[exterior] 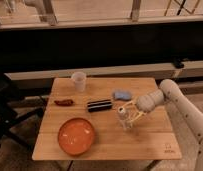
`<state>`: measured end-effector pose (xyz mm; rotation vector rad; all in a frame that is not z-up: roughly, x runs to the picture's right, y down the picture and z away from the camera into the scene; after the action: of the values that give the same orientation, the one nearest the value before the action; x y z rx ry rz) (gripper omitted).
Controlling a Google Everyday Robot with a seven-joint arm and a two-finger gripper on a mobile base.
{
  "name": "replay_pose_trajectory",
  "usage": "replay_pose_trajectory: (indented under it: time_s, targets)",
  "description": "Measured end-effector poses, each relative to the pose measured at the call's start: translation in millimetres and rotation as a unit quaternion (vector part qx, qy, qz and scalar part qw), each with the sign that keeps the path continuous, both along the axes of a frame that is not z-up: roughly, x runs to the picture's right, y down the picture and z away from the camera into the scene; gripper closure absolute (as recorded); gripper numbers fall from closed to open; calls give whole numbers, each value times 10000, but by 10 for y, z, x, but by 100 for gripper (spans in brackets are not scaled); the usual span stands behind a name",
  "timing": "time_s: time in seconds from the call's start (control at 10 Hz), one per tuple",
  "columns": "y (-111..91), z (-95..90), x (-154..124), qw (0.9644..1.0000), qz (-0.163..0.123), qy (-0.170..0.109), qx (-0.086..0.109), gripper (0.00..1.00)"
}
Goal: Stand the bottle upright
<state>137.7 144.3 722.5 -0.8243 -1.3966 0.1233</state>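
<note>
The bottle (124,118) is a small clear plastic bottle with a whitish cap, on the wooden table (145,142) right of centre. It looks roughly upright or slightly tilted, cap uppermost. My gripper (131,115) reaches in from the right at the end of the white arm (167,97), and its pale fingers sit around the bottle's upper part. Whether they press on the bottle is not visible.
A translucent white cup (79,81) stands at the table's back left. A red chili-like object (64,102), a black rectangular item (99,105), a blue object (122,94) and an orange plate (76,136) lie on the table. A dark chair (7,107) is at the left.
</note>
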Motion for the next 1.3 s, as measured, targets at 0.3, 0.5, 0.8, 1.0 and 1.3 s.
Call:
replay_pose_trajectory:
  time_s: [0.3, 0.5, 0.8, 1.0, 1.3]
  targets:
    - [26, 87, 16, 10000, -4, 5, 66, 100]
    - [34, 168, 8, 10000, -26, 26, 86, 100]
    - [43, 277, 3, 10000, -22, 38, 18, 100]
    - [60, 335, -3, 10000, -24, 23, -44, 100]
    - [77, 399, -18, 9999, 13, -77, -124, 100]
